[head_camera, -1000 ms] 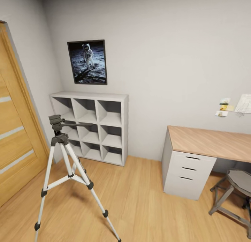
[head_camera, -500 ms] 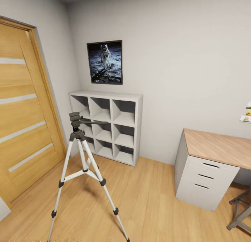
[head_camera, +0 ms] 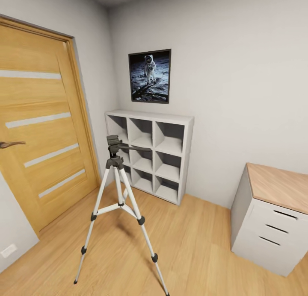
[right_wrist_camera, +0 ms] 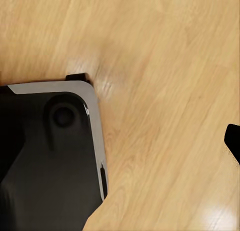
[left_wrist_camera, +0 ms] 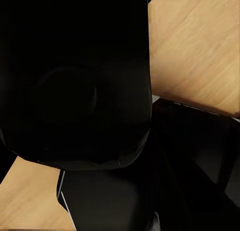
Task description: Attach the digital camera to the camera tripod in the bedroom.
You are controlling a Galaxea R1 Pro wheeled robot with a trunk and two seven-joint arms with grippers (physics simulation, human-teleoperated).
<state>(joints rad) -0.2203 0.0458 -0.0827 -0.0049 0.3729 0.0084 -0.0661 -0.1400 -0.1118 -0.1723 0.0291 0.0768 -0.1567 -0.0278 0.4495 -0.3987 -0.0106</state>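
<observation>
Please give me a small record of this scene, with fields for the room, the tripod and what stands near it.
room: bedroom with wood plank floor
camera tripod: upright on the floor, three legs spread, nothing mounted on its head
behind tripod: white cube shelves against the wall
above shelves: astronaut poster
door side: wooden door, shut
other side: desk with drawers

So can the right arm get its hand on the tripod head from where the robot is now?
Probably not yet. The camera tripod stands out on the wood floor ahead, its head in front of the white cube shelves. Nothing blocks the path, but the robot looks too far away to reach.
</observation>
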